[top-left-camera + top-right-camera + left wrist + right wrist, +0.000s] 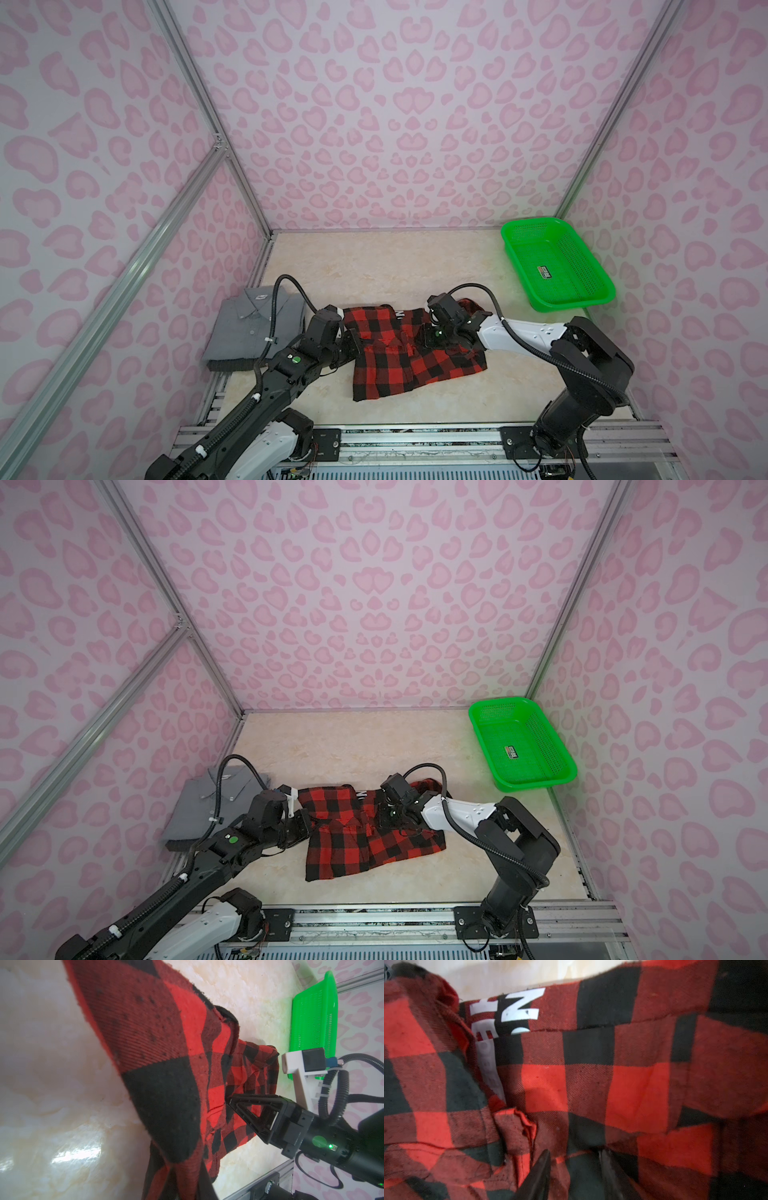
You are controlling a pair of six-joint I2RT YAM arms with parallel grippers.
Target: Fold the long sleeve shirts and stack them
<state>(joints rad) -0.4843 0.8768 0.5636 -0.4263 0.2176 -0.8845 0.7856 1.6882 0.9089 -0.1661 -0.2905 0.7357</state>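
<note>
The red-and-black checked shirt (415, 361) (374, 841) lies rumpled at the table's middle in both top views. My left gripper (354, 344) (308, 825) is at its left edge, shut on a pinch of the cloth. In the left wrist view that cloth (166, 1064) rises taut off the table from the jaws (187, 1192), which it mostly hides. My right gripper (426, 338) (382, 818) (228, 1101) presses down near the shirt's middle. Its fingers stand apart over the checked cloth (591, 1084) in the right wrist view (575, 1167). The grey shirt (253, 324) (208, 808) lies folded at the left.
A green perforated basket (573, 303) (536, 785) (311, 1012) stands at the back right, with only a small label inside. Pink patterned walls close in three sides. Bare cream table (374, 266) stretches behind the shirts. A metal rail runs along the front edge.
</note>
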